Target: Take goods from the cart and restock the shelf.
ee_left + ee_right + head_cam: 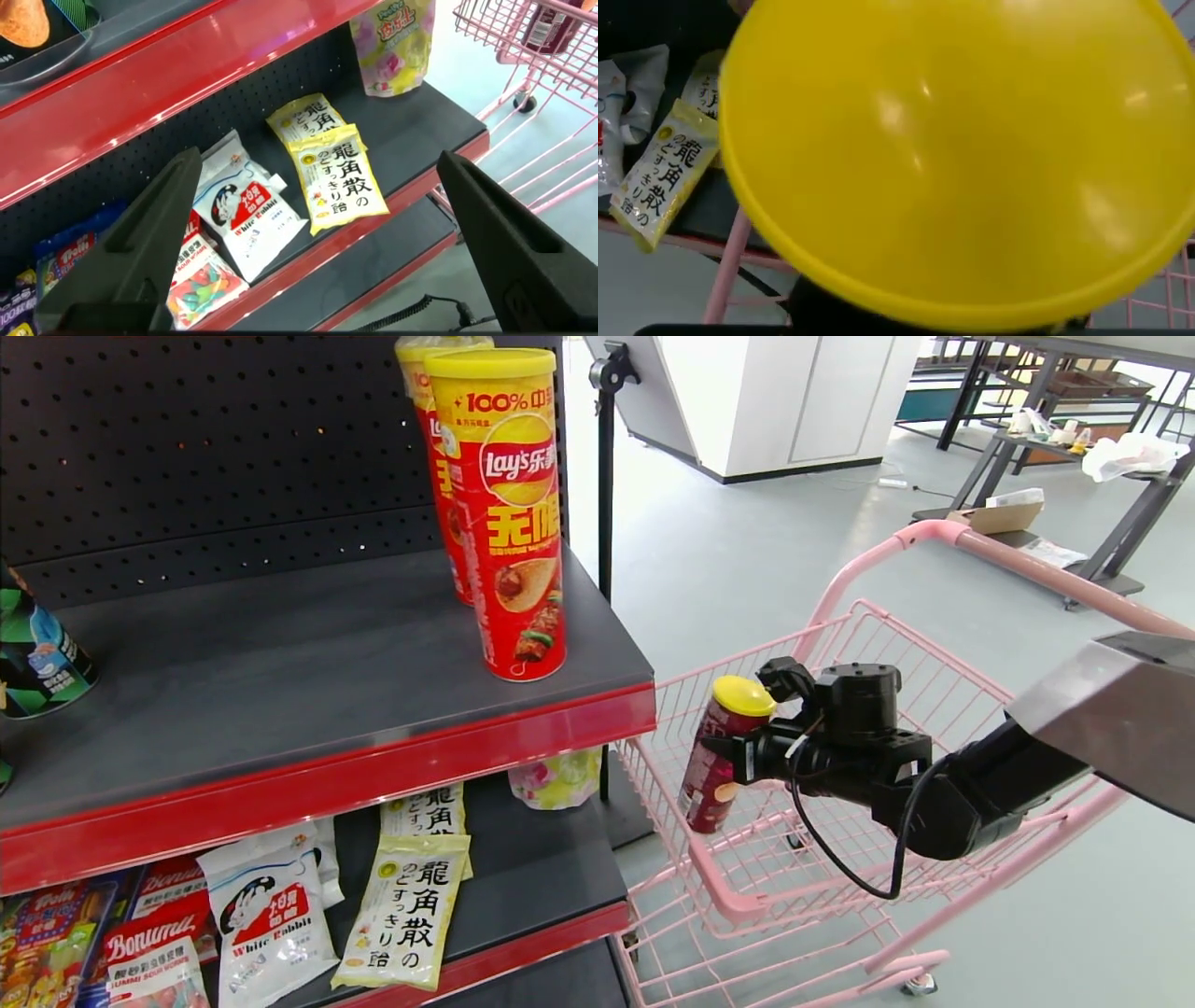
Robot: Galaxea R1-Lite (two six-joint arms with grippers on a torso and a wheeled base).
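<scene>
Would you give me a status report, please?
Right tool shut on chip can inside cart. Left tool open by lower shelf. Cart wall beside can.

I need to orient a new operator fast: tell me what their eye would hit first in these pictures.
First, the right gripper gripping a dark red chip can with a yellow lid, tilted inside the pink shopping cart. Next, the two tall red chip cans standing one behind the other near the right edge of the upper shelf.

Upper shelf (280, 653): two chip tubes (509, 513), one behind the other.
Lower shelf (541, 868): packets (406, 910) lying flat.
Cart (896, 644): right of the shelves, can (719, 765) inside.
</scene>
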